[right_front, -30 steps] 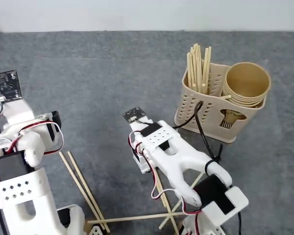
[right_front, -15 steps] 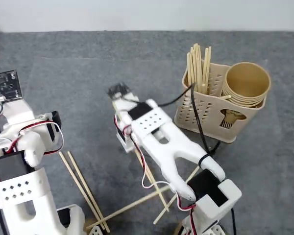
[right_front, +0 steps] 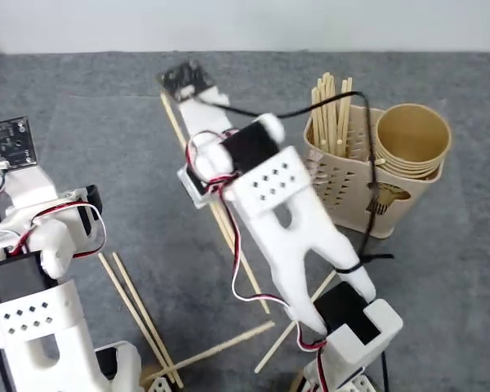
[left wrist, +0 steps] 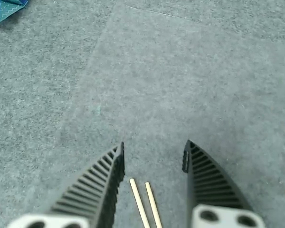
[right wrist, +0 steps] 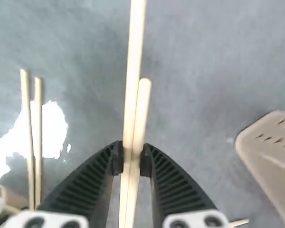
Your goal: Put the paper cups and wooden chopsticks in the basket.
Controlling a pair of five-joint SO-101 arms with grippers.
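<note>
Right gripper (right wrist: 131, 154) — jaws drawn narrow and clamped on two wooden chopsticks (right wrist: 133, 95), which sit side by side between the pads. In the high view you see this held pair (right_front: 173, 119) as one long diagonal passing under the right arm (right_front: 286, 212). Its far end points toward the back of the table, well apart from the basket (right_front: 343, 184).

Left gripper (left wrist: 154, 147) — jaws spread wide, gripping nothing. A loose pair (left wrist: 137, 204) lies on the grey mat (left wrist: 180, 71) below the gap. As far as you can tell, it touches neither jaw.

Count for your record:

1. Held chopsticks: two.
2. Chopsticks loose on the mat: four.
   - The loose pair (right_front: 135, 314) lies beside the left arm (right_front: 33, 310), parallel and nearly touching.
   - The first single stick (right_front: 216, 348) lies slanted near the front edge.
   - The second single stick (right_front: 282, 343) runs out from under the right arm's base.
3. Chopsticks in the basket: one upright bundle (right_front: 331, 114), in the compartment on the high view's left. The sticks overlap, so you cannot count them exactly.
4. Paper cups: one nested stack (right_front: 412, 135), mouth up, in the other compartment. The rims sit too close together to count.
5. Basket: one, standing on the mat at the high view's right.
</note>
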